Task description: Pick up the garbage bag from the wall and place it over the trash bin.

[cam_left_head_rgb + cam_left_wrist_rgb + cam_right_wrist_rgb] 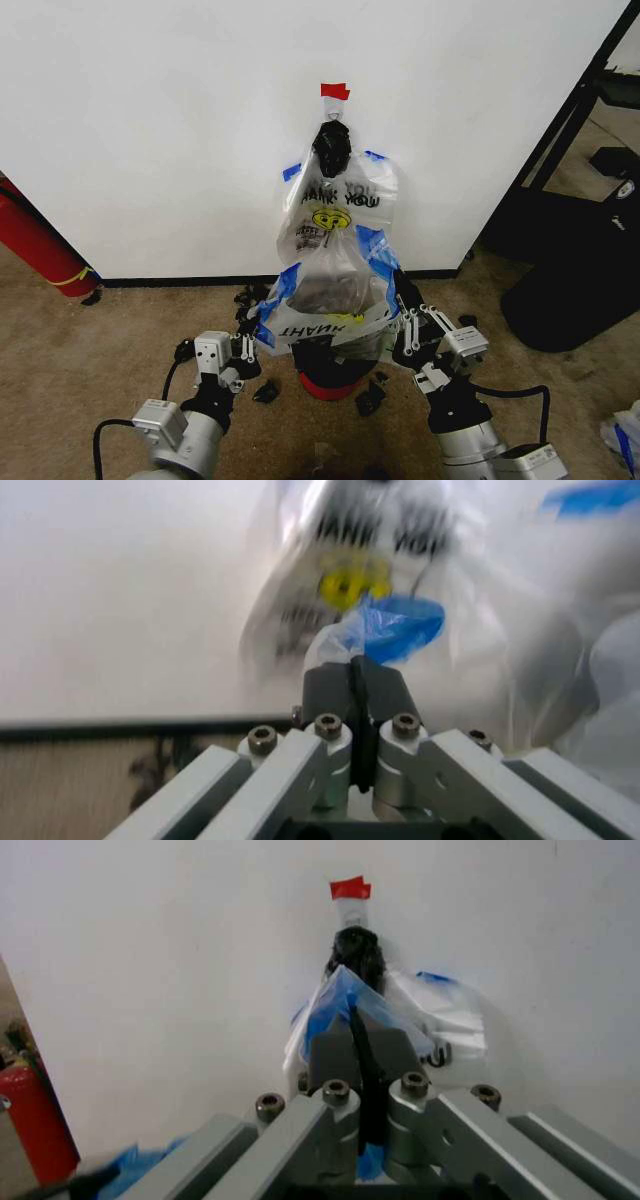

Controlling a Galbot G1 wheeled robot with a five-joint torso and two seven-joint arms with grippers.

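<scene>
Both arms reach fwd, low, L & R of centre. Left gripper (262, 322) w/ dark fingers (330, 694) pinched together, clamped on blue-trimmed edge of the thin see-through plastic garbage bag (325, 290). Right gripper (400, 300) likewise clamped on the opposite edge, blue film caught between its fingers (335, 1054). Wrists angled inward.

A plain white wall (150, 130) fills the back, with a black skirting strip (180, 281) along its foot. Below lies mottled tan carpet (80, 350). Toward the right edge, a black frame (570, 110) leans beside dark furniture (580, 270)
</scene>
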